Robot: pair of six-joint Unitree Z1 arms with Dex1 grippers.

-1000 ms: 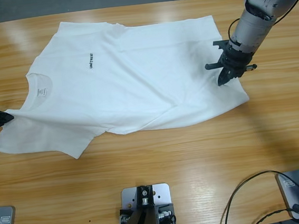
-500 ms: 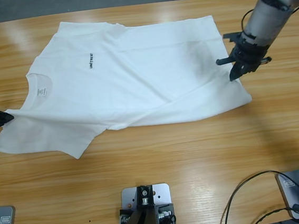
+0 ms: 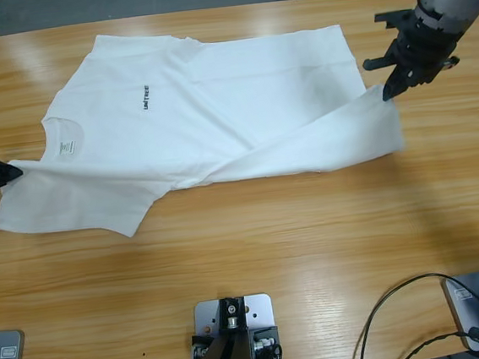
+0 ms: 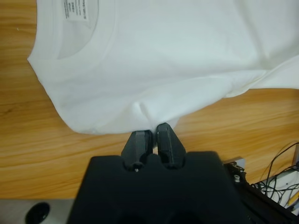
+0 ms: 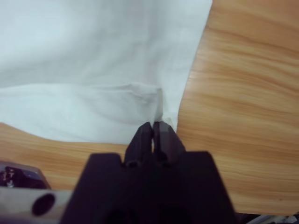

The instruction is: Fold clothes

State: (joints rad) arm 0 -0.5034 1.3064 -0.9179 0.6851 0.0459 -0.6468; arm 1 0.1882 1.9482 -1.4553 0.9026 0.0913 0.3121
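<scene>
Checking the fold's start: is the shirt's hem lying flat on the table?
No: the right claw holds the plain white cotton T-shirt's hem corner lifted off the wooden table.

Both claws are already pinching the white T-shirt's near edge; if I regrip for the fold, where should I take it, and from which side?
Probably where it is held now. The plain white cotton T-shirt is partly lifted off the long wooden table, neck toward the left claw, which pinches the shoulder edge. The right claw pinches the lifted hem corner. These thin free edges at opposite ends suit low, outside approaches.
</scene>
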